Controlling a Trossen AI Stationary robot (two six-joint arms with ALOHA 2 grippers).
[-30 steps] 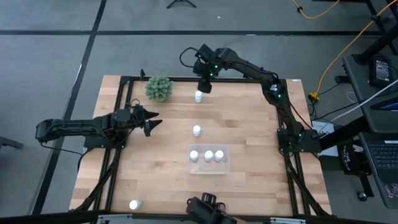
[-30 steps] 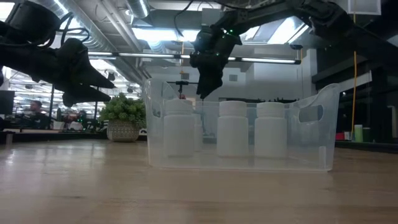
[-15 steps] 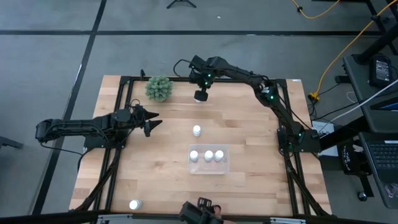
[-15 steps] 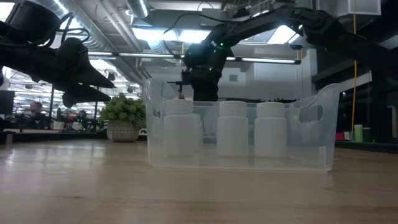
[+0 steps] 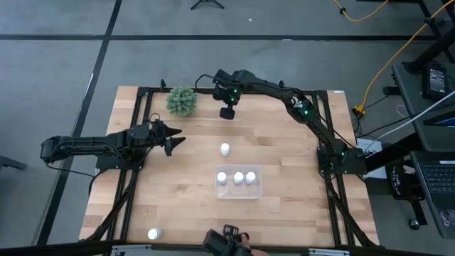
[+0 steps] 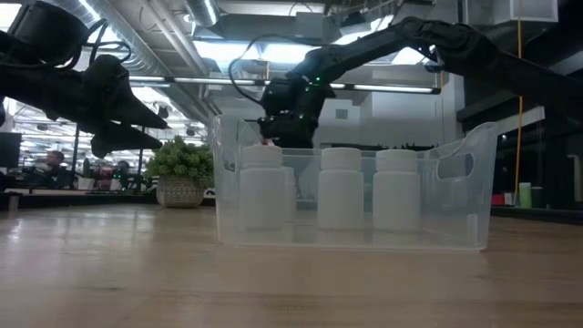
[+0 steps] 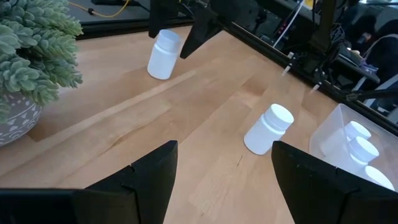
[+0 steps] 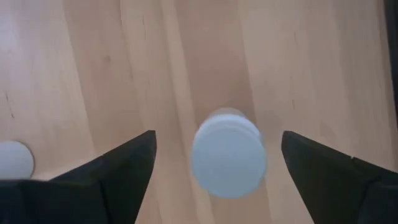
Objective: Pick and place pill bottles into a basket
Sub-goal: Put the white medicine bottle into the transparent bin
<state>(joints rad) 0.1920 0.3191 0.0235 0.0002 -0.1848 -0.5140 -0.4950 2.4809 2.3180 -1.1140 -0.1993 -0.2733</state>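
Nearest the front edge of the worktop [image 5: 178, 213], one of the pill bottles [image 5: 153, 233] stands alone by the front left corner, well away from either arm. Further in, just right of the middle, the basket [image 5: 239, 192] holds three bottles [image 5: 238, 178] upright in a row, caps up, and a fourth loose bottle [image 5: 225, 149] stands just beyond its far left corner. Out by the left edge the left gripper [image 5: 173, 140] waits above the wood with its fingers spread and nothing between them. Farthest back, near the middle of the far edge and just right of the green plant [image 5: 182, 101], the right gripper [image 5: 227, 112] hangs straight over the far bottle [image 8: 227, 152]. That is the relation that matters: the bottle stands upright, its long axis vertical and its round cap pointing straight up at the wrist, squarely in the gap between the two right fingers [image 8: 112, 168], which are spread wide on either side and do not touch it. I'd say the right arm, far nearer than the left, need only lower and close for the grip.
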